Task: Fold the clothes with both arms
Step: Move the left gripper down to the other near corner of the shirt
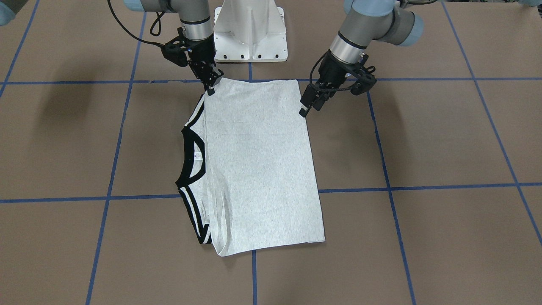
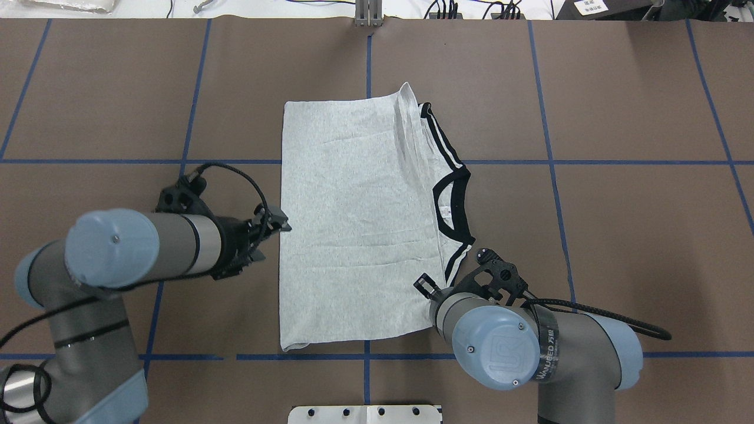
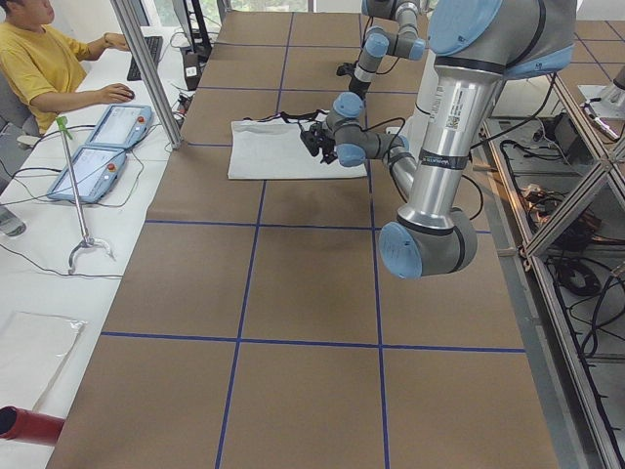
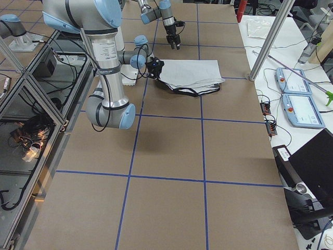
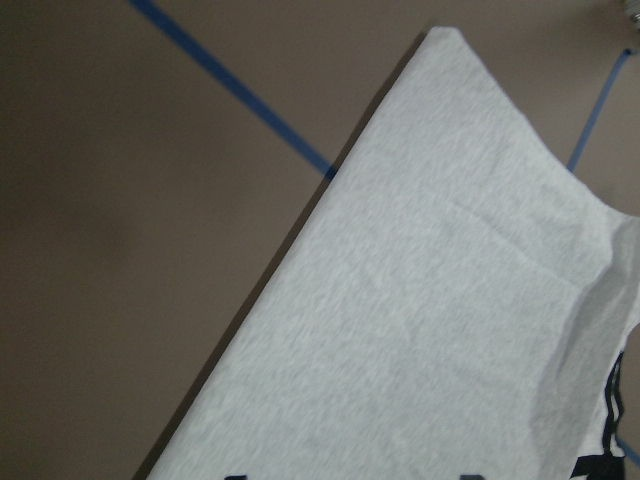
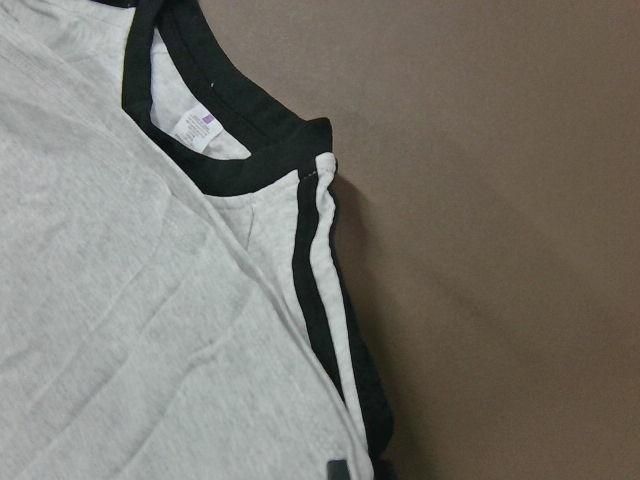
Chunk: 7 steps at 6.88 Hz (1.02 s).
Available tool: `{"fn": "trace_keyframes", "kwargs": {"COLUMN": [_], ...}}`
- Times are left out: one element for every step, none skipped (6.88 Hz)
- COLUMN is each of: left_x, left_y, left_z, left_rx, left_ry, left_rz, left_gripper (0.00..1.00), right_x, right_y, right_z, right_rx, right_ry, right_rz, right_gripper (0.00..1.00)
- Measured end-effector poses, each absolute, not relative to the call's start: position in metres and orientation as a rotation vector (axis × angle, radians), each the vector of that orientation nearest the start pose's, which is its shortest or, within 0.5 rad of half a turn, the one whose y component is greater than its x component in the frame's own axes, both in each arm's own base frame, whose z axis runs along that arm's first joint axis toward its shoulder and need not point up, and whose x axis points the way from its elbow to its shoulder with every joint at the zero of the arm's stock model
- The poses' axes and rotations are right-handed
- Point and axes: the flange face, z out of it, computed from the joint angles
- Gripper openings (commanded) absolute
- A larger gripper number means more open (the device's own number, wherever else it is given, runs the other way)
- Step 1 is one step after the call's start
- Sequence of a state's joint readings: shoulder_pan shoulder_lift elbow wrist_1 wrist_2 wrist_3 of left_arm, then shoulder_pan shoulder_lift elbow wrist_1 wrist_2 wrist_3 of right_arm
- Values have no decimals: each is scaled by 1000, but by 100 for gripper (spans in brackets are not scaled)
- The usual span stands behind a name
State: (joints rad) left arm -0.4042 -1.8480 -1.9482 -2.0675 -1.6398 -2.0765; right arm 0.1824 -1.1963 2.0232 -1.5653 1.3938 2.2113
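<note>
1. Well, the T-shirt (image 2: 353, 224) lies flat on the brown table (image 2: 618, 235), already folded into one long grey strip.
2. The strip's long way runs straight out from the robot, with one short end close to the robot and the other far off.
3. The black collar (image 2: 453, 200) and the stripes peek out along the long edge on the robot's right side.
4. The right gripper (image 1: 210, 87) is down at the near corner on that collar side, and its tip looks like it touches the cloth.
5. It is pinching the cloth, not just resting there.
6. The left gripper (image 1: 308, 106) is just beside the other long edge, the plain one, partway along and not at a corner.
7. It holds nothing that I can see, and its fingers are spread, not pressed together.
8. I think the next fold brings the near end over to the far end.
9. For that, the right gripper is already at its corner, but the left one would need to go back to the near corner first.
</note>
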Motion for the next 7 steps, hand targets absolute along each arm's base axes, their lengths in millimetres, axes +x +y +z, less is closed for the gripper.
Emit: {"fn": "trace_keyframes", "kwargs": {"left_x": [486, 504, 516, 526, 531, 533, 533], "left_y": [-301, -266, -242, -224, -214, -210, -209], "left_z": [290, 299, 305, 309, 311, 310, 309], "left_rx": [-167, -203, -231, -252, -263, -268, -270], "left_ry": [1136, 1102, 1081, 1067, 1060, 1059, 1061], "left_rz": [-786, -801, -806, -797, -789, -784, -782], "left_gripper": [75, 74, 70, 63, 45, 0, 0], "right_x": [-523, -524, -524, -525, -526, -527, -528], "right_y": [-249, -248, -247, -245, -243, -241, -240], "right_z": [264, 265, 265, 265, 265, 264, 264], "right_rx": [-27, -27, -28, -29, -30, -32, -33], "right_ry": [-872, -871, -870, -869, -869, -870, -871], "right_rz": [843, 841, 840, 838, 835, 831, 828], "right_gripper": [0, 0, 0, 0, 0, 0, 0]}}
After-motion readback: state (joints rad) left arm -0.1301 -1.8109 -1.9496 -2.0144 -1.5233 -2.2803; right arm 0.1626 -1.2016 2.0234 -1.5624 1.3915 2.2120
